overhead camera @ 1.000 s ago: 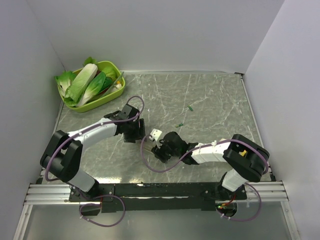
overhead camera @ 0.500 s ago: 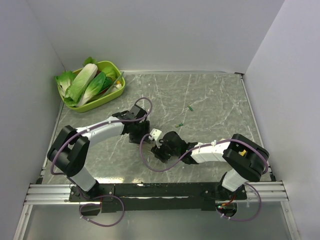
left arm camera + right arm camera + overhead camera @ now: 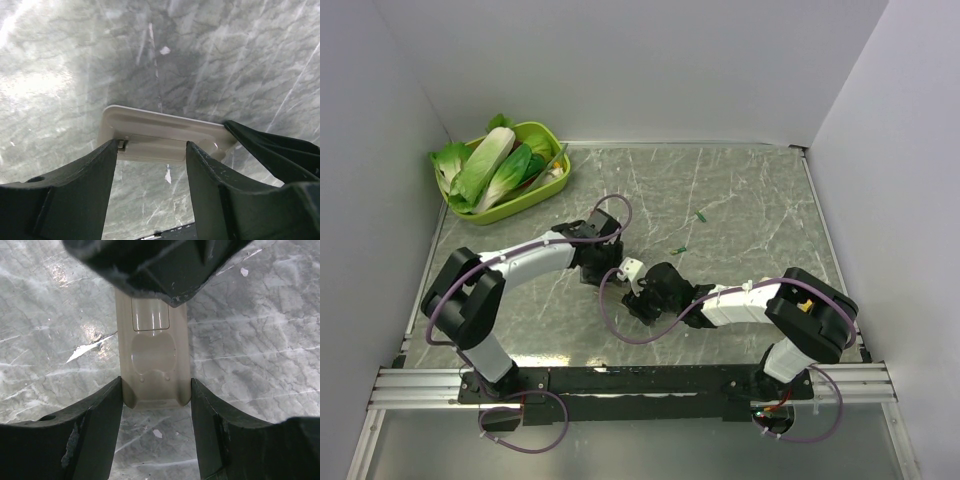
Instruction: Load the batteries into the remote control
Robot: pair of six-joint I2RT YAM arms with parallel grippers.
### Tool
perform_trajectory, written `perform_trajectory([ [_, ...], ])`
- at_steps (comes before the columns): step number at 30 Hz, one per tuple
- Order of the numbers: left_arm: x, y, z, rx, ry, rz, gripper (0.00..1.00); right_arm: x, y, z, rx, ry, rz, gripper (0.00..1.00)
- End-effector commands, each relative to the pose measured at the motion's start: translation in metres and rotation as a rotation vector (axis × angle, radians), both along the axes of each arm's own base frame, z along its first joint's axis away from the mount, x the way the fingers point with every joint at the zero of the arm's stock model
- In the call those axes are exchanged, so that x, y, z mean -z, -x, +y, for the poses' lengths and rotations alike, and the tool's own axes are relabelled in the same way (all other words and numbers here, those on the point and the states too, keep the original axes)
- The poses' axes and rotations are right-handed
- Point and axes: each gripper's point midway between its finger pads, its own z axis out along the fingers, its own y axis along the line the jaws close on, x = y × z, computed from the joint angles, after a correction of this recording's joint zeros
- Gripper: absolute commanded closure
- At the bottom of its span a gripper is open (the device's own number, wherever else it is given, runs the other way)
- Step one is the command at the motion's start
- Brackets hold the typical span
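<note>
The remote (image 3: 152, 355) looks like light, stiff, slick plastic, so I'd pinch it by the long edges, clear of the battery cover (image 3: 150, 315). The right gripper (image 3: 156, 399) is clamped on it that way, back side up, mid-table (image 3: 750, 190), forearm low and reaching left, with the batteries (image 3: 701, 216) lying apart, farther right. The left gripper (image 3: 151, 160) reaches in from the left over the cover end, jaws apart, gripping nothing as far as I can see.

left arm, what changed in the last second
The left gripper swung rightward to the remote control, its jaws now open over the remote's back. The right gripper stayed shut on the remote's other end, and the batteries lie where they were on the table.
</note>
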Motion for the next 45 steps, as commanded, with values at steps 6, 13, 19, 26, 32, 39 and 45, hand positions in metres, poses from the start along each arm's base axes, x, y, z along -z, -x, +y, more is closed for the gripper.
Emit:
perform_trajectory([
  [6,0.004,0.007,-0.009,0.051,-0.061,0.023,0.38,0.010,0.009,0.000,-0.043,0.051,0.025,1.00],
  [13,0.016,0.014,-0.008,0.067,-0.131,0.057,0.36,0.007,0.009,0.002,-0.045,0.047,0.020,1.00],
  [19,0.019,0.028,-0.034,0.110,-0.024,0.121,0.38,0.006,0.011,0.008,-0.052,0.031,0.037,1.00],
  [26,-0.004,0.030,-0.071,0.143,0.177,0.133,0.57,0.005,0.019,0.020,-0.083,0.006,0.060,1.00],
  [32,-0.031,0.030,-0.091,0.168,0.313,0.109,0.70,0.008,0.025,0.027,-0.101,0.005,0.072,1.00],
  [39,-0.060,0.029,-0.102,0.180,0.404,0.071,0.76,0.012,0.030,0.030,-0.106,0.011,0.083,1.00],
  [45,-0.081,0.027,-0.108,0.190,0.457,0.038,0.82,0.015,0.031,0.028,-0.095,0.017,0.084,1.00],
])
